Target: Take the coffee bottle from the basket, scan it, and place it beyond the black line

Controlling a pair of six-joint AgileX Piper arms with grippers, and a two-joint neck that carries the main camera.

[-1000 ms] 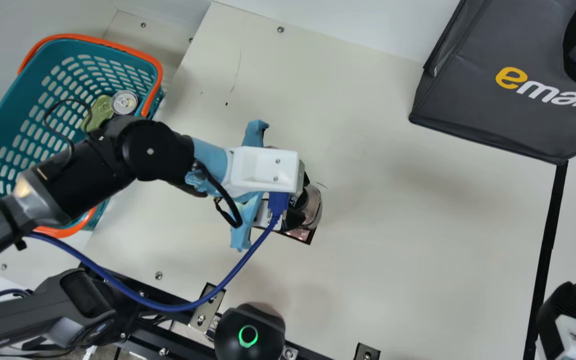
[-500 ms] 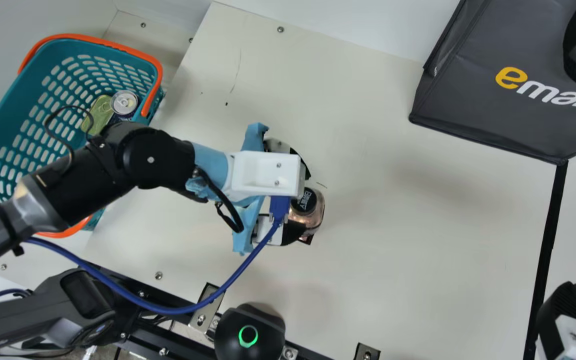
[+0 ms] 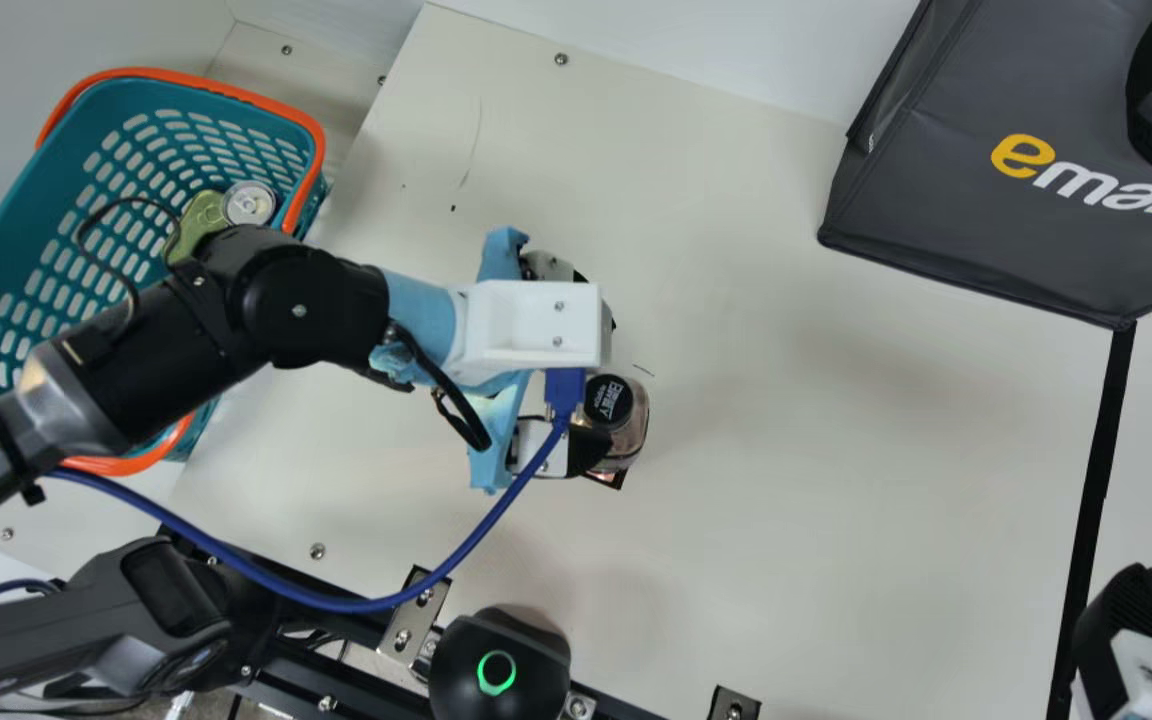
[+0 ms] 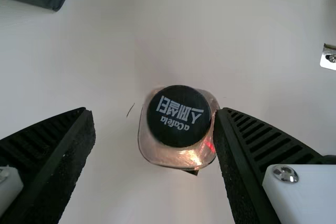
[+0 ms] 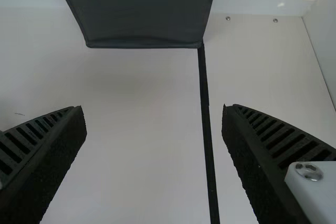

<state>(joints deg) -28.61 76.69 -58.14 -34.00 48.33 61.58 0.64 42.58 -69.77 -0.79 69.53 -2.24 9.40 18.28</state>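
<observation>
My left gripper (image 3: 608, 385) is over the table's left half in the main view, fingers spread around the coffee bottle (image 3: 628, 438). In the left wrist view, the open left gripper (image 4: 156, 114) has the black-capped bottle (image 4: 152, 148) beside one finger, with a wide gap to the other. The bottle looks upright, with a red glint on its side; a dark corner shows under it. At the main view's lower right edge is my right gripper (image 3: 1131, 615); in its wrist view the right gripper (image 5: 152, 107) stands open and empty near the black line (image 5: 206, 108).
The teal basket (image 3: 6, 240) at left holds a can (image 3: 248, 203) and a green item (image 3: 201, 222). A dark shopping bag (image 3: 946, 210) stands at upper right, above the black line (image 3: 1101, 450). A black device (image 3: 501, 675) with a green ring sits at the front edge.
My left gripper's fingers have spread apart around the bottle, baring its cap, and the gripper has then shifted slightly toward the main view's top. The right gripper has kept still.
</observation>
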